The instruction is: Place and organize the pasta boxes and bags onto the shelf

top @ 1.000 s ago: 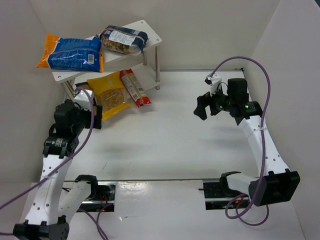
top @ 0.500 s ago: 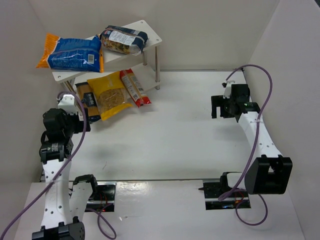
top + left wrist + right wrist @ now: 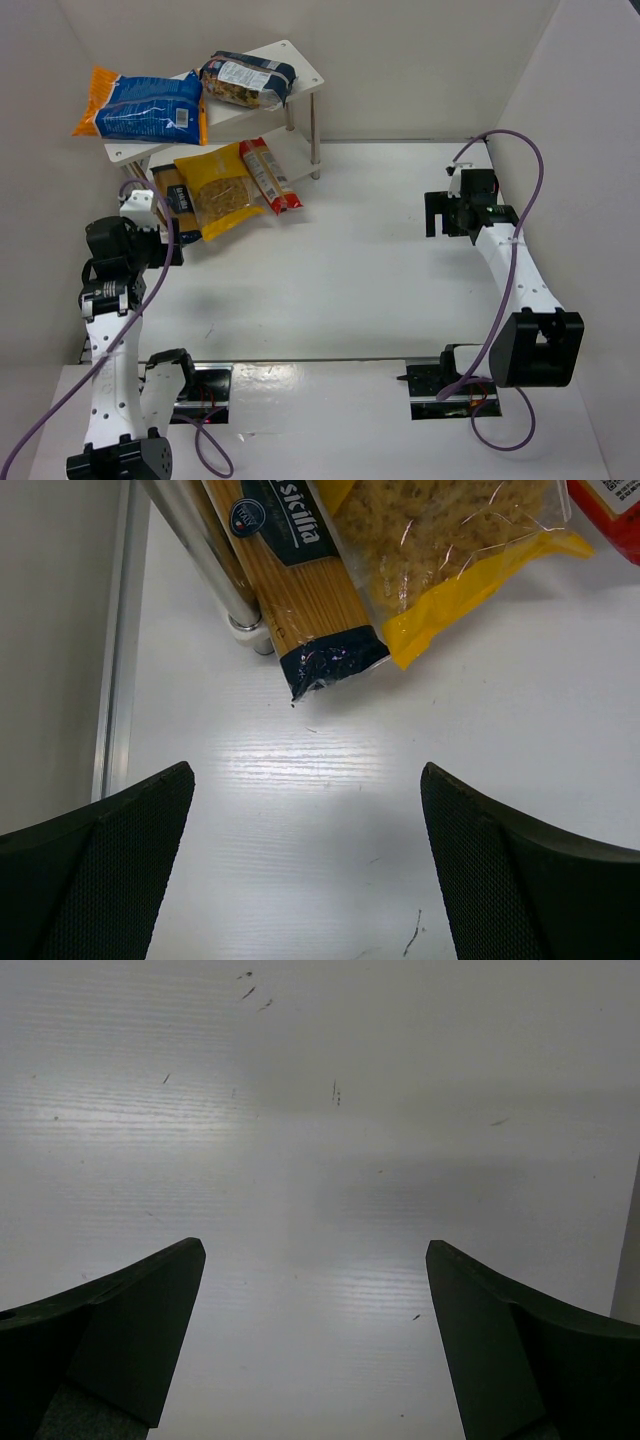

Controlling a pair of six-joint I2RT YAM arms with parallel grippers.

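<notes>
The shelf (image 3: 300, 62) stands at the back left. On its top board lie a blue-and-orange bag (image 3: 140, 105) and a dark-blue-and-clear bag (image 3: 247, 80). Lower down, side by side, lie the golden spaghetti packet (image 3: 178, 200), the yellow bag (image 3: 222, 188) and the red packet (image 3: 270, 175). My left gripper (image 3: 172, 242) is open just in front of the spaghetti packet (image 3: 300, 590), with only bare table between its fingers (image 3: 100, 870). A shelf leg (image 3: 205, 555) stands left of that packet. My right gripper (image 3: 432, 215) is open over bare table at the right, holding nothing (image 3: 315, 1270).
White walls close in the table on the left, back and right. The ends of the yellow bag (image 3: 450, 550) and the red packet (image 3: 610, 510) stick out past the shelf's front. Purple cables loop from both arms.
Both arms have pulled back: the left gripper moved left and away from the yellow bag, the right gripper swung right toward the wall. Both stayed open. The packets have not moved.
</notes>
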